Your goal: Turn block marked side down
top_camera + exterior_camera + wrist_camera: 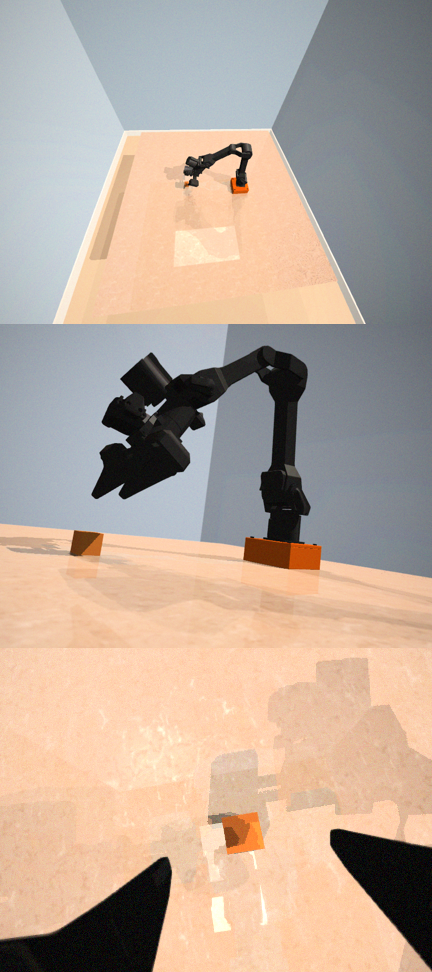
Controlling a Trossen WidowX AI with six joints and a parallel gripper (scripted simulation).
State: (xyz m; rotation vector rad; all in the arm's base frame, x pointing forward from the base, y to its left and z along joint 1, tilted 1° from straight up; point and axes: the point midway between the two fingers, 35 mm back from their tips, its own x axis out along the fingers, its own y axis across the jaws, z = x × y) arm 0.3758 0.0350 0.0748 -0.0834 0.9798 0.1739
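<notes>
The small orange block rests flat on the tan table, apart from the gripper. Its top and the sides that show are plain orange with shadow across them; no dark mark is visible. My gripper is open wide and empty. It hangs well above the block, tilted down toward it. In the wrist view the block lies on the table far below, between the two black fingertips.
The arm's orange base stands to the right of the block. A pale rectangular patch lies on the table nearer the camera. Blue-grey walls and a white rim enclose the table.
</notes>
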